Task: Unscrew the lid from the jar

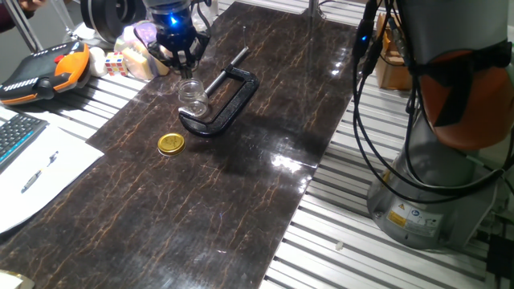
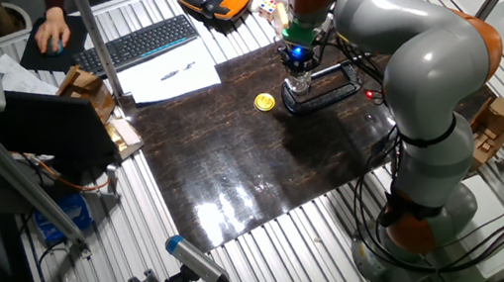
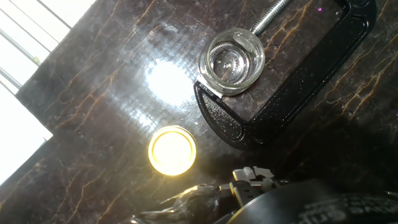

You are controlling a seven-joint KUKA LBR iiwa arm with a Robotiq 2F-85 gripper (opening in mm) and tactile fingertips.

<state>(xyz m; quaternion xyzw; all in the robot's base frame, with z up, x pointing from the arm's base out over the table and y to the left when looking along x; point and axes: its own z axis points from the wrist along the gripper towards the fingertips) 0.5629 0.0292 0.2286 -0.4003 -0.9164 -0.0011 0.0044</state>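
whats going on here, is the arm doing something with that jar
The lid is already off and lies flat on the dark tabletop, apart from the jar. The open jar stands upright, held in the black C-clamp. The gripper hangs just above the jar and holds nothing that I can see; its fingers are closed.

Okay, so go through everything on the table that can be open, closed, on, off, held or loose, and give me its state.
jar: open, lid off, upright, clamped in the C-clamp
lid: off the jar, lying flat on the table, apart from it
C-clamp: lying flat, screw against the jar
gripper: above the jar, holding nothing; shut
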